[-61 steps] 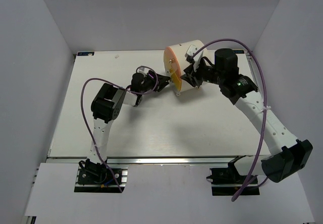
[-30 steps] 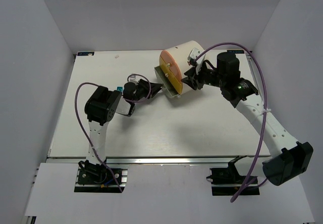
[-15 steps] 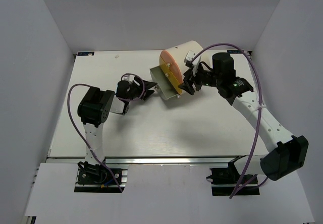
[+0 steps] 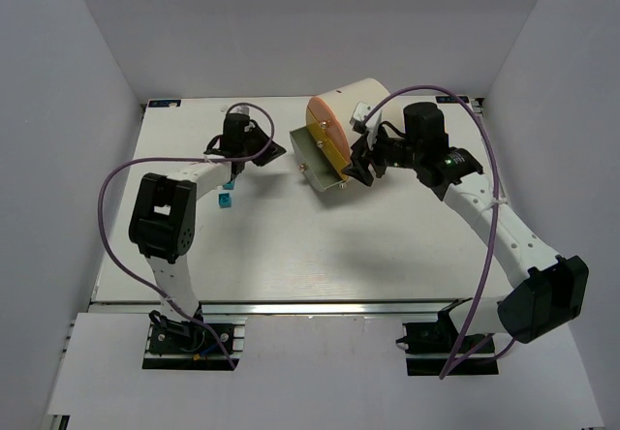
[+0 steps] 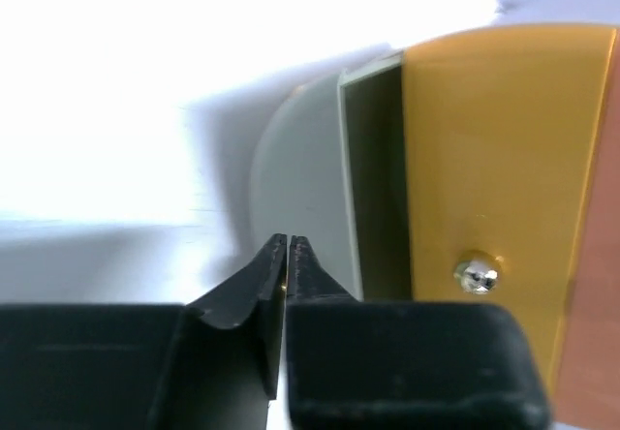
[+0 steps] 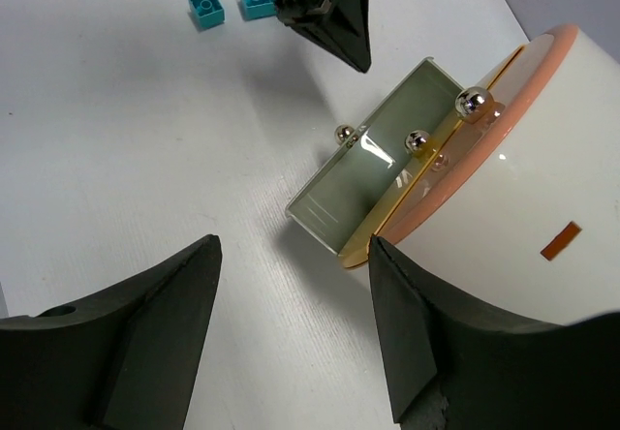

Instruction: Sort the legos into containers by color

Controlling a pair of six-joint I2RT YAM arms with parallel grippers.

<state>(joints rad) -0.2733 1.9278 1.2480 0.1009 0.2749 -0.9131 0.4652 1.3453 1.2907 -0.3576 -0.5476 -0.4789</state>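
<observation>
Two arms reach toward the far middle of the surface (image 4: 291,256), where the cream-white drum (image 4: 363,99) lies on its side with its orange end turned to the left and front. A grey-green tray (image 4: 308,155) stands out from that orange end, and the right wrist view shows round metal knobs (image 6: 469,103) along the seam between them. The left arm (image 4: 160,219) rises from its base to a raised elbow. Its forearm then runs far and to the right, so that the wrist sits near the back of the surface with the left claw (image 4: 274,149) pointing at the tray, close beside it but apart from it. In its own view the left claw (image 5: 288,254) has its tips pressed almost together, with only a thin slit between them and nothing caught there. The right arm (image 4: 504,227) swings wide to the right, folds at a low elbow and stretches back to the left. Its right claw (image 4: 360,167) comes in at the near side of the drum, just beside the orange end. That right claw (image 6: 291,256) is spread wide and grips nothing, with bare surface between its fingers (image 6: 145,333). Two teal bricks (image 4: 225,200) lie on the surface left of the drum, beside the left forearm and outside any container
</observation>
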